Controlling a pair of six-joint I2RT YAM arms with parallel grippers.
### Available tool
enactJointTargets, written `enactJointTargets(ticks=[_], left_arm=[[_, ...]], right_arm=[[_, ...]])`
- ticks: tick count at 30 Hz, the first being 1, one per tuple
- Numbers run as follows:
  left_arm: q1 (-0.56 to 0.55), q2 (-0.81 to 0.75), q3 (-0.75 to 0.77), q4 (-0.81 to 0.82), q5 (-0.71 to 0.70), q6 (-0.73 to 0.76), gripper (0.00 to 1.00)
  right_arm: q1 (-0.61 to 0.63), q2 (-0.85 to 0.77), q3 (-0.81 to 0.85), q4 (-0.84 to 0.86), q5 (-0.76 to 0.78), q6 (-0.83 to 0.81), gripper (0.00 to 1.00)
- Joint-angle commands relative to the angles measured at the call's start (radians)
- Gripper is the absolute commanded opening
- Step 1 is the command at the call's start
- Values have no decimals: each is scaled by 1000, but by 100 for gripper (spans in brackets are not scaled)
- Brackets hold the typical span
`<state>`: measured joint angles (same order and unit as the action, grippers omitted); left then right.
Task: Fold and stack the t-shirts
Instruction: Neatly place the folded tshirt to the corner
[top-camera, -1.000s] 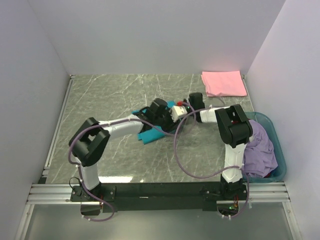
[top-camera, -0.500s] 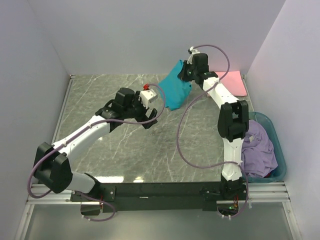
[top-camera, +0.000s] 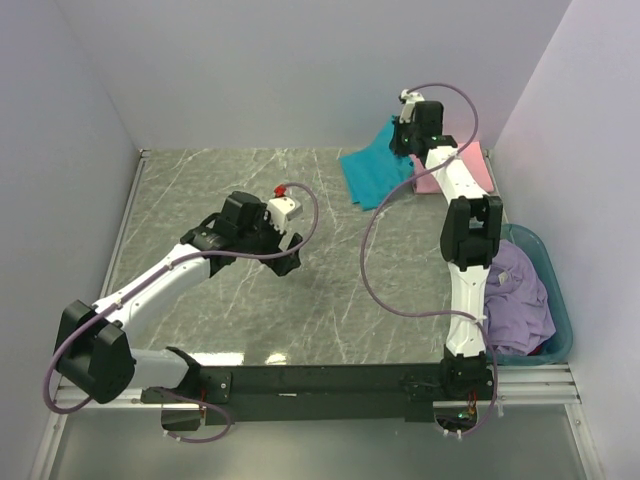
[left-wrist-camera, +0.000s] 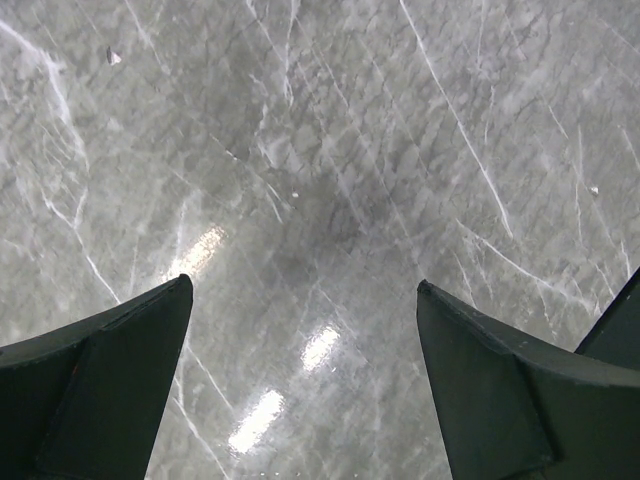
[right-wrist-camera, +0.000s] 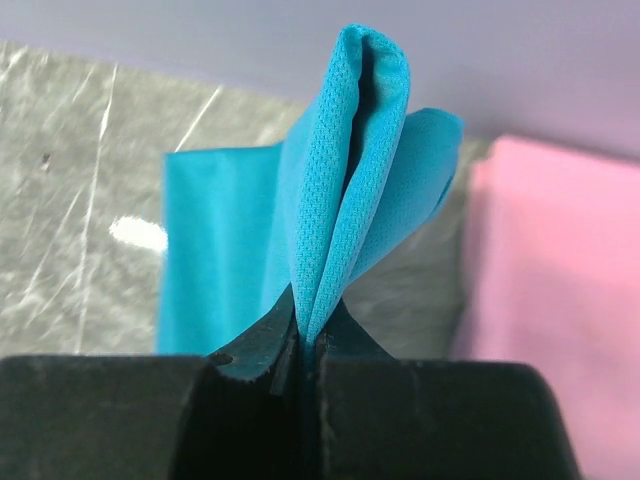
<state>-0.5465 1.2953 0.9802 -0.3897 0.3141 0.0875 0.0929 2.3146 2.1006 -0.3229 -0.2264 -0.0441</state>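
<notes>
My right gripper is raised at the back right and shut on a pinched fold of the teal t-shirt, whose lower part drapes onto the table. In the right wrist view the jaws are clamped on the teal cloth, with the folded pink t-shirt just to its right. The pink t-shirt lies partly hidden behind the right arm. My left gripper hovers open over bare marble at mid-table, nothing between its fingers.
A teal plastic basket at the right edge holds a crumpled lavender t-shirt. White walls close the back and both sides. The right arm's cable loops over the table's right half.
The left gripper opened, let go of the teal t-shirt and drew back left. The right gripper lifted the shirt and carried it back and right, toward the pink one.
</notes>
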Motion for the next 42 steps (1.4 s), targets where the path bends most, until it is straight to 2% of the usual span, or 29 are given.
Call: enactJointTargets(ticks=[1,14,19,25,42], left_arm=[[2,-28,-18,-9,-24,-43,100],[13,-99,-80,-60,-12,-72,99],[26,-105,-95,-77,-73,-62,99],[57,-122,-74,-112,-104,37,100],[62,-129,-75,-110,-141,38,100]], right_arm=[[-19,-23,71,51,10,-101,0],[-59,-64,87,88,10,-192,0],[-68,-92,84,99,-2,-224,0],[-74,-107,124,76,-11,-214,0],[-82,-187,99,48,-34,-192,0]])
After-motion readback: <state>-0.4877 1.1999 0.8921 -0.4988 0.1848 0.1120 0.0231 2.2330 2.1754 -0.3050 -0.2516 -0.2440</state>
